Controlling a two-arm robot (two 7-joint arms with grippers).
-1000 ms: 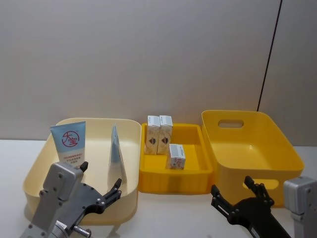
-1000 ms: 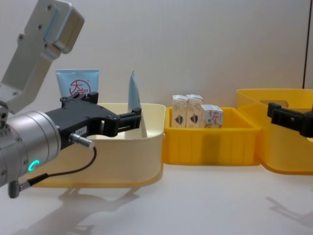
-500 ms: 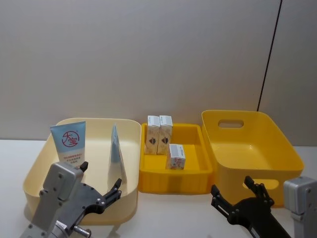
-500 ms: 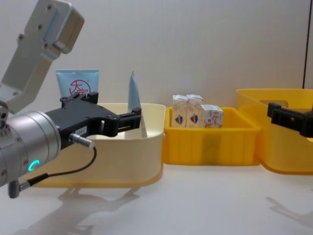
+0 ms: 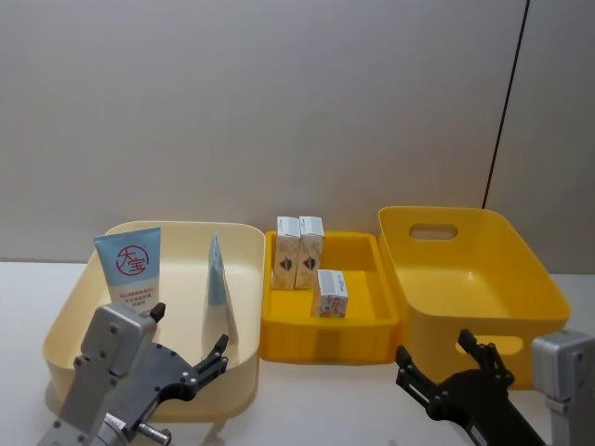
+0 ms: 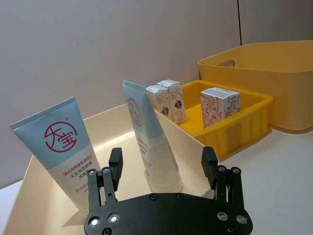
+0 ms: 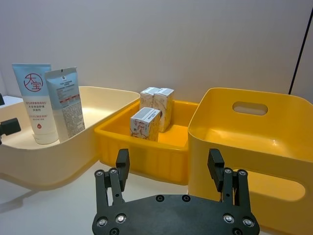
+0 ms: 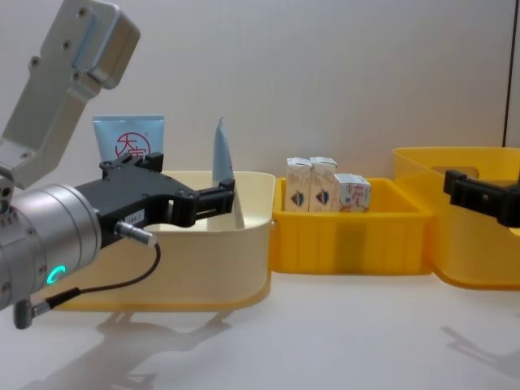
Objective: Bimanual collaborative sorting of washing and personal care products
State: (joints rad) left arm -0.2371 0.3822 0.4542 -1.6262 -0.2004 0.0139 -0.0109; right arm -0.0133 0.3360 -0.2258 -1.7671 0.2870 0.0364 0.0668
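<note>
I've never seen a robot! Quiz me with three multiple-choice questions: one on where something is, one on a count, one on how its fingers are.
1. How many small cartons are in the yellow tray? A) two B) three C) five
2. Where do the two squeeze tubes stand? A) yellow tray B) cream bin C) bare table
3. The fingers of the left gripper, by the cream bin, and the right gripper, by the big yellow bin, are: A) open, empty B) shut on a tube C) shut on a carton
Answers: 1 B, two tall ones behind, a shorter one in front; 2 B, both stand inside it; 3 A, each wrist view shows a wide empty gap.
</note>
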